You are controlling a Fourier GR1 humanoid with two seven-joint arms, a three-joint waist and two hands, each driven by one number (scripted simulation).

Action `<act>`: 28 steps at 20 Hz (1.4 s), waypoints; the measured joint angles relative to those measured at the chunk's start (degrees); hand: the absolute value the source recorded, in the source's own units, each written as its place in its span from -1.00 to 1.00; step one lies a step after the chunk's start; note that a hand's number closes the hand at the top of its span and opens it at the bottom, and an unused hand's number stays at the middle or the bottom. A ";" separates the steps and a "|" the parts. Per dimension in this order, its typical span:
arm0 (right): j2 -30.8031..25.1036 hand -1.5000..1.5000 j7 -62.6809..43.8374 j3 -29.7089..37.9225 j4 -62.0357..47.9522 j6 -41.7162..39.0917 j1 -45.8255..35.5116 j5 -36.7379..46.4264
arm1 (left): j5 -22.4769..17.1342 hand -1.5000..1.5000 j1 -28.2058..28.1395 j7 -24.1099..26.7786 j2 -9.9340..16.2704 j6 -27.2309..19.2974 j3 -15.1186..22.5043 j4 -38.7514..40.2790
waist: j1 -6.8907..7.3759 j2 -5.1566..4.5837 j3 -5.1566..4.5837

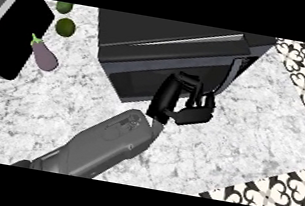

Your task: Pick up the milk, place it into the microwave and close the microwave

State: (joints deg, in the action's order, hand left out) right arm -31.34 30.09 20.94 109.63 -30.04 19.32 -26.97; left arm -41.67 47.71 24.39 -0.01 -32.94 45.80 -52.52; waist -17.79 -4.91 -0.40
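Showing in no part of the view, the milk cannot be located. Hand [185, 103] is against the microwave [166, 36] front, fingers curled together, nothing visible in them. Eggplant [45, 58] lies left of the microwave

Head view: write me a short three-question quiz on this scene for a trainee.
1. True or false: the milk stands in plain sight on the counter.
2. What lies on the counter to the left of the microwave? A) an eggplant B) a banana C) a mug
3. Fill in: the robot hand is at the microwave's ____ side, the one nearest the robot.

Key: 1 false, no milk shows anywhere; 2 A; 3 front.
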 measured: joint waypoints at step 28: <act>-10.11 -1.00 -2.64 7.03 -7.82 -1.61 -8.47 -4.51 | -10.31 1.00 2.99 11.32 0.00 0.51 0.75 4.40 | -1.68 -0.51 0.44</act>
State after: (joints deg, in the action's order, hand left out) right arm -41.45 27.44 27.97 101.80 -31.65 10.85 -31.48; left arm -51.98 50.70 35.71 -0.01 -32.43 46.55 -48.12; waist -19.47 -5.42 0.04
